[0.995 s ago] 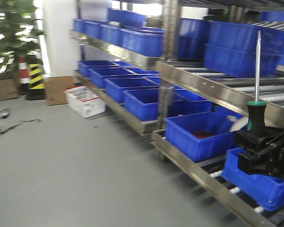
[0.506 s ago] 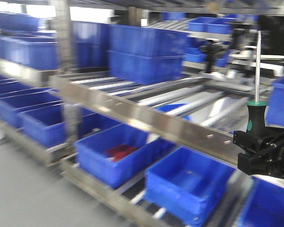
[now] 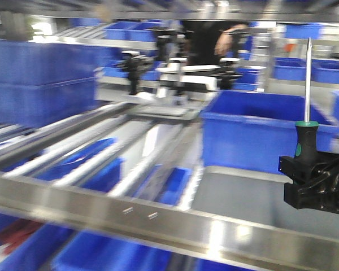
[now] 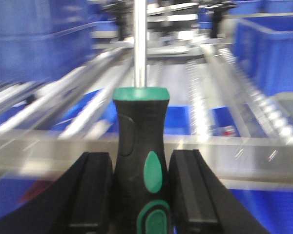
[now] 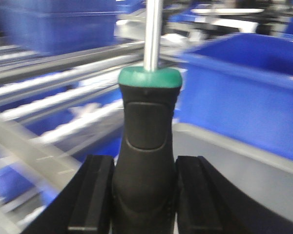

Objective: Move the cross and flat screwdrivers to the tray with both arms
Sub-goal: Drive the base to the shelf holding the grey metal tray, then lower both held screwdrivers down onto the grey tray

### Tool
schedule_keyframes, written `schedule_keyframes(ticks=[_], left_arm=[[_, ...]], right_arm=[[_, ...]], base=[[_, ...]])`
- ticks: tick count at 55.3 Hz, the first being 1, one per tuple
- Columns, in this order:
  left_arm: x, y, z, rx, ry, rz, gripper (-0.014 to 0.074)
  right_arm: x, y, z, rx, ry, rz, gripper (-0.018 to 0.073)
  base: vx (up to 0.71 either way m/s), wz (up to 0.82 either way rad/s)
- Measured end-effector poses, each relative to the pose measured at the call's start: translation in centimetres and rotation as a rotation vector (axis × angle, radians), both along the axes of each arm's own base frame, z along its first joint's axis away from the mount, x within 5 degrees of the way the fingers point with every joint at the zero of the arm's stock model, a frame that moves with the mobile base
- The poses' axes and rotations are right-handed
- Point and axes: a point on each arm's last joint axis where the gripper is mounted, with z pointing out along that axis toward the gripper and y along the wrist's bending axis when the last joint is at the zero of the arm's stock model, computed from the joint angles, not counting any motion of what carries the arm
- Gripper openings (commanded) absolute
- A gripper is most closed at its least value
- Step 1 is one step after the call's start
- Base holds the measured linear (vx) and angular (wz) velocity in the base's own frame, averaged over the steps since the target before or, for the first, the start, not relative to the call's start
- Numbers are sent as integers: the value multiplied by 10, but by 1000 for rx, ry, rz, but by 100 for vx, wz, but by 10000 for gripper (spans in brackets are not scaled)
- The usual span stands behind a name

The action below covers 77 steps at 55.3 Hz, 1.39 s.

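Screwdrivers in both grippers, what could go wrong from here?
1. The left gripper clamps the left screwdriver only low on its handle, as the right gripper does the right screwdriver; a jolt might tilt either.
2. Both stand upright, and the blurred background suggests quick motion; a tip could catch the steel rail or a blue bin.

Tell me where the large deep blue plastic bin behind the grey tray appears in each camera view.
Front view: the large deep blue plastic bin sits right of centre.
Left wrist view: the bin is at the upper right edge.
Right wrist view: the bin fills the right side.
Shared landmark: the shallow grey metal tray directly in front of it.
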Motion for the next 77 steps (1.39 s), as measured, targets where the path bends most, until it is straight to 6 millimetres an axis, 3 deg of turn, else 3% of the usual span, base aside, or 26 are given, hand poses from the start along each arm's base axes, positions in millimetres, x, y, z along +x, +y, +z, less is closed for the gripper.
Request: schedule_keyframes(ticks=[29, 77], left_arm=[[0, 0, 0, 0, 1, 0, 3], [0, -1, 0, -17, 4, -4, 3]], right_arm=[[0, 0, 0, -3, -1, 0, -8], [0, 0, 0, 9, 3, 0, -8]], base=[[23, -58], [1, -4]])
